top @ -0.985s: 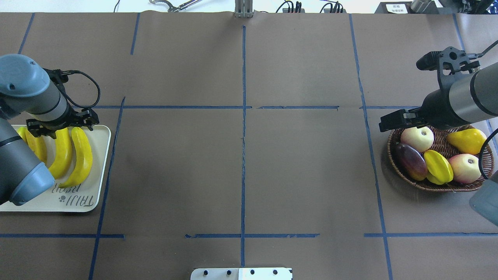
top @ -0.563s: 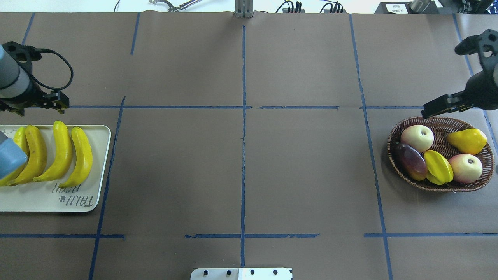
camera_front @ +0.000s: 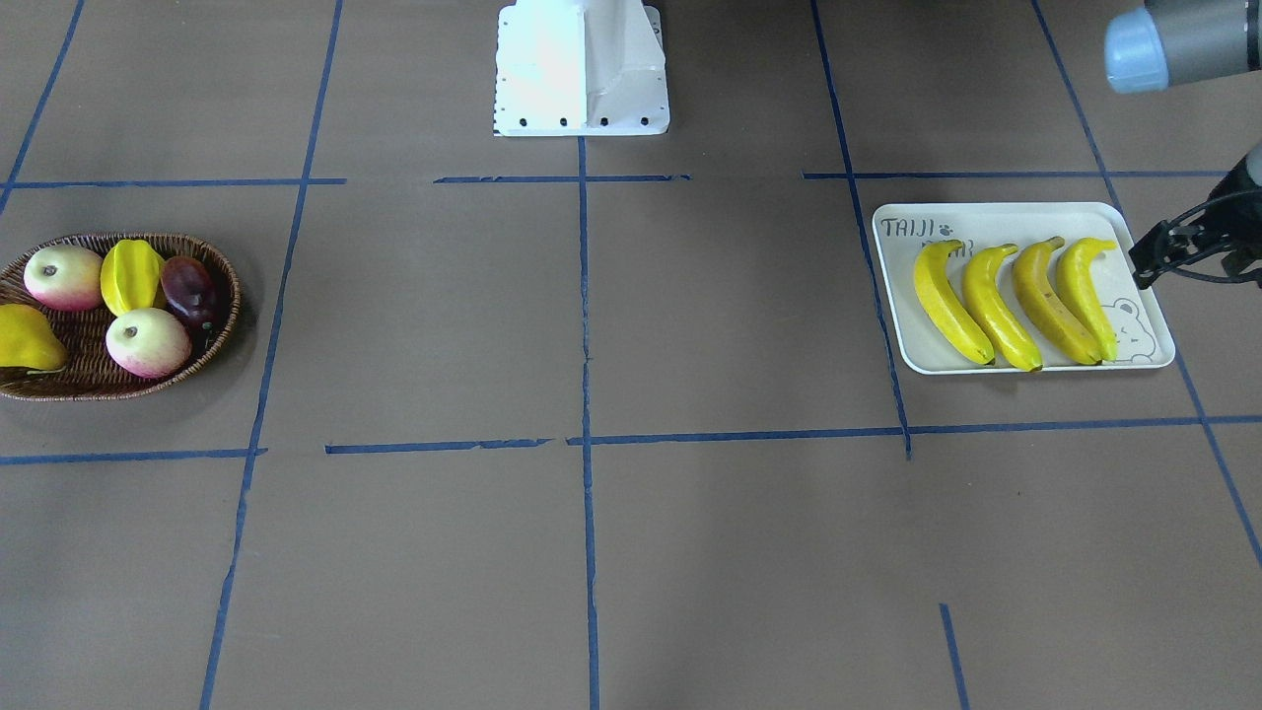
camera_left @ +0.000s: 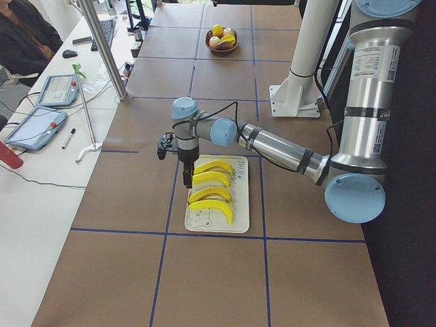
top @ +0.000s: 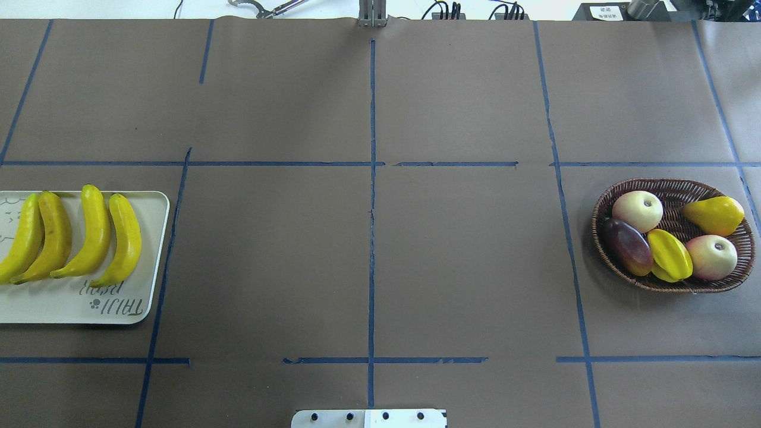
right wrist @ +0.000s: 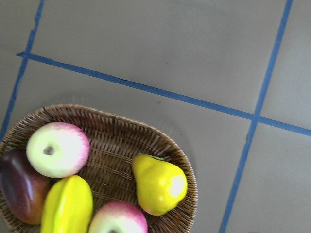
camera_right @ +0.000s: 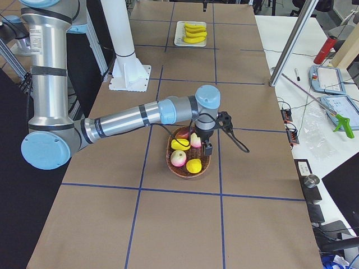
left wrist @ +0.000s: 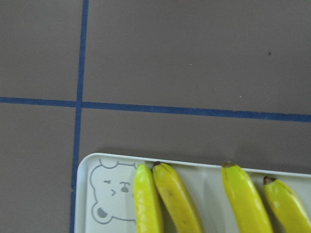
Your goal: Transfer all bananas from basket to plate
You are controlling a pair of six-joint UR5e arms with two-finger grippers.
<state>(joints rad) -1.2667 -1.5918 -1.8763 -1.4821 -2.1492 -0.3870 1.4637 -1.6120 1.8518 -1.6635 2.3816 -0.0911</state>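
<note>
Though unseen overhead, left gripper hovers beside plate.

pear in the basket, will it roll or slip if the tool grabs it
The pear has smooth skin with a glossy highlight, so it may be slippery in a pinch. It lies on its side near the basket wall, and with one fat end and one narrow end it would probably roll in a curve if pushed, not straight.

Overhead: from behind base, forward-down; plate left, basket right. Front: opposite side, steep, mirrored. Sides: table ends, lengthwise, far. Wrists: close, straight down on plate corner, basket.
</note>
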